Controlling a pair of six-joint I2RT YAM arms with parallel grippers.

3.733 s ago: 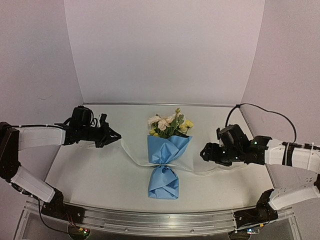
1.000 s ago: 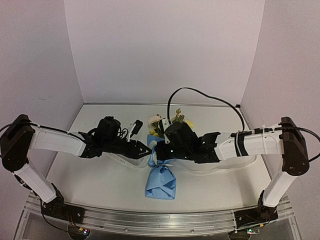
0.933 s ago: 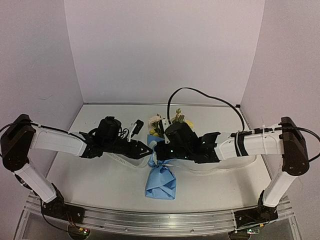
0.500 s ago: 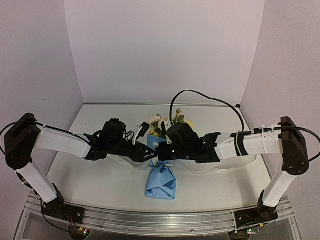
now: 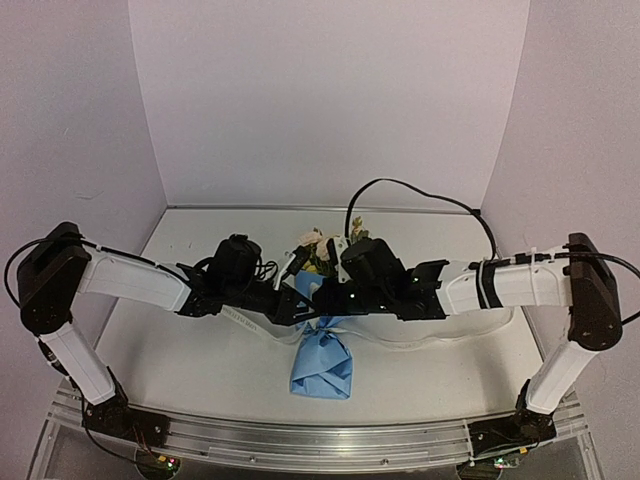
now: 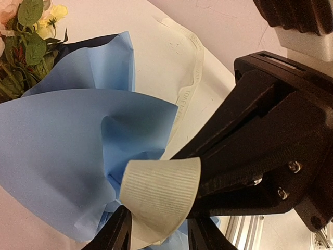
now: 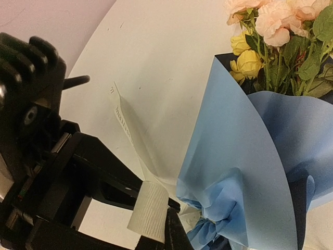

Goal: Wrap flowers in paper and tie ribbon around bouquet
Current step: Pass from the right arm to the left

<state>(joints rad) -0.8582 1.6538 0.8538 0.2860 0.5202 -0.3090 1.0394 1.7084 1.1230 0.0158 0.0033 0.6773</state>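
The right jaws are clenching the ribbon [image 6: 161, 195], pinching a short ribbed loop of it at their very tip. The left jaws are standing partly parted, their two dark fingers [image 6: 120, 234] on either side of that loop, which is sitting round and unsquashed between them. The loop is hanging just beside the pinched waist of the paper [image 6: 62, 156]. The light blue sheet is flaring above the waist into a cone, with dark navy showing at its upper edge. The flowers [image 6: 31, 21], yellow and pale pink with green leaves, are poking out of the cone's mouth.

The left wrist view is showing one lettered tail of the ribbon running away over the worktop [image 6: 104, 15] behind the paper. The right wrist view is showing another stretch of ribbon lying on the worktop just beside the left arm [image 7: 41, 130], and more of the blooms.

Only the top view is taking in the whole bouquet [image 5: 325, 360]. It is lying mid-worktop with its blooms toward the back wall [image 5: 330, 100] and its crumpled blue foot toward the near edge. Both arms are meeting over its waist there, hiding the loop.
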